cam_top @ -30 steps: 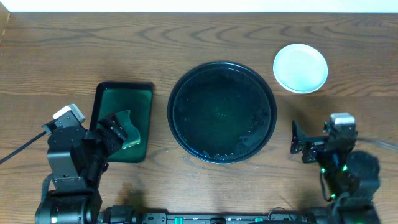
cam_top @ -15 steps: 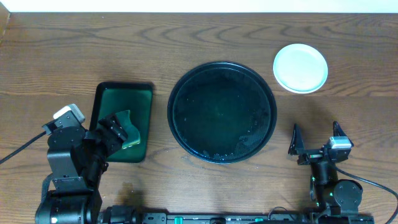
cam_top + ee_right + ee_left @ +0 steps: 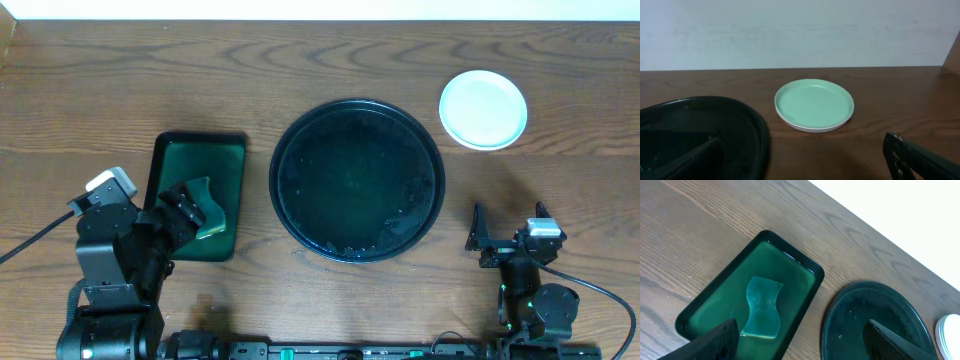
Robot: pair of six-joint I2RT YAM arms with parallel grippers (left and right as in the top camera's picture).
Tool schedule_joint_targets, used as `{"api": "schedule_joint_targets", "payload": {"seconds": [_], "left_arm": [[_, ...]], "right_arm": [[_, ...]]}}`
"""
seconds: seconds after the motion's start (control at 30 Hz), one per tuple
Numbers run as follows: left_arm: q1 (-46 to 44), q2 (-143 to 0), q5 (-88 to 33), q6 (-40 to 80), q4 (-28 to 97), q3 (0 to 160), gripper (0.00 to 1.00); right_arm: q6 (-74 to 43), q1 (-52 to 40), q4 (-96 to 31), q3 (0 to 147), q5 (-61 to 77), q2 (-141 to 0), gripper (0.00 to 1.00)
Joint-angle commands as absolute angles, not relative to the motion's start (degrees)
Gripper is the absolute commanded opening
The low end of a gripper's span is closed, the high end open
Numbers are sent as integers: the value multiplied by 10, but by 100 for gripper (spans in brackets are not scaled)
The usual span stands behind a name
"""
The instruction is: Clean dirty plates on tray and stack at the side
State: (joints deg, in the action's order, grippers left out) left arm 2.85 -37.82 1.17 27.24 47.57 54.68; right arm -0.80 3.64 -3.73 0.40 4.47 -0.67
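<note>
Stacking judged done: small round pale-mint plates (image 3: 483, 109) are piled at upper right, well apart from the large round black tray (image 3: 357, 180), which is bare.
Plates are judged light, stiff and slick, best taken by the shallow rim. Fingers of left gripper (image 3: 801, 330) and right gripper (image 3: 508, 222) are spread apart, nothing held.

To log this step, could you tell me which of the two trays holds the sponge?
The small dark green rectangular tray, left of centre, holds the pale green sponge; the large round black tray carries only scattered specks.
</note>
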Motion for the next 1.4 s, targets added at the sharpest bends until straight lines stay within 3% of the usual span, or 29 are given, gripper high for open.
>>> {"api": "schedule_joint_targets", "payload": {"seconds": [0.0,0.67,0.87,1.13,1.37], "left_arm": [[28,-377,6,276,475,553,80],[28,-377,9,272,476,553,80],[15,-378,29,181,531,540,80],[-20,-289,-98,-60,345,372,80],[-10,-130,-125,-66,229,192,80]], "right_arm": [[1,39,-39,3,47,-3,99],[1,39,-39,3,47,-3,99],[1,39,-39,3,47,-3,99],[1,39,-39,3,47,-3,99],[1,39,-39,3,47,-3,99]]}}
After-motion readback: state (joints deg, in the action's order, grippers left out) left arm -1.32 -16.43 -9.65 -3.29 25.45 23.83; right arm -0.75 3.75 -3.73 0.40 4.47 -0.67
